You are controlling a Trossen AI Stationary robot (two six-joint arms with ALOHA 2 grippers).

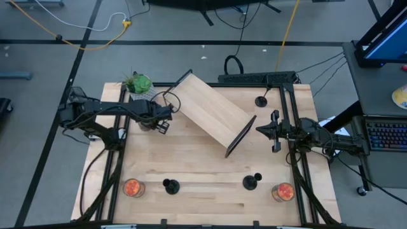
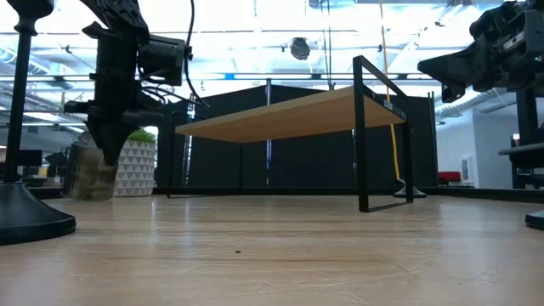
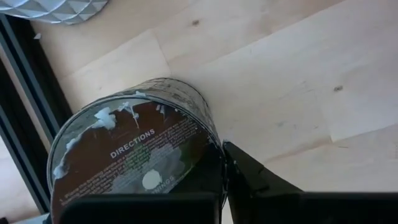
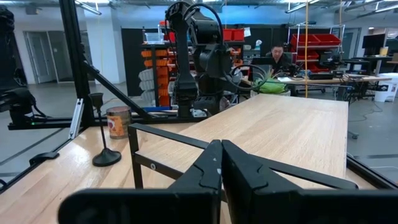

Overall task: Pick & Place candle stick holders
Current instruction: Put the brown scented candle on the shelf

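Three black candle stick holders stand on their round bases on the wooden table: one at the far right (image 1: 261,100), two near the front edge (image 1: 171,186) (image 1: 250,182). One also shows in the right wrist view (image 4: 102,134). My left gripper (image 1: 160,121) points down at the far left, beside a glass jar (image 3: 134,155) with a printed label on its upper face. My right gripper (image 4: 221,158) is shut and empty. It hovers at the right (image 1: 267,130), beside the dark end frame of a tilted wooden shelf (image 1: 213,111). My left gripper comes at the jar from above, pointing down. One finger (image 3: 249,180) lies against the jar's round side wall (image 3: 214,146); the other finger shows beside it, in front of the jar. In the low view the jar (image 2: 89,174) stands upright, its bottom at the table top.
A potted plant (image 1: 137,83) stands behind the jar. Two jars with orange filling stand at the front corners (image 1: 132,187) (image 1: 283,191). A power strip (image 1: 257,78) lies at the far edge. A person (image 4: 277,59) sits in the room beyond the table.
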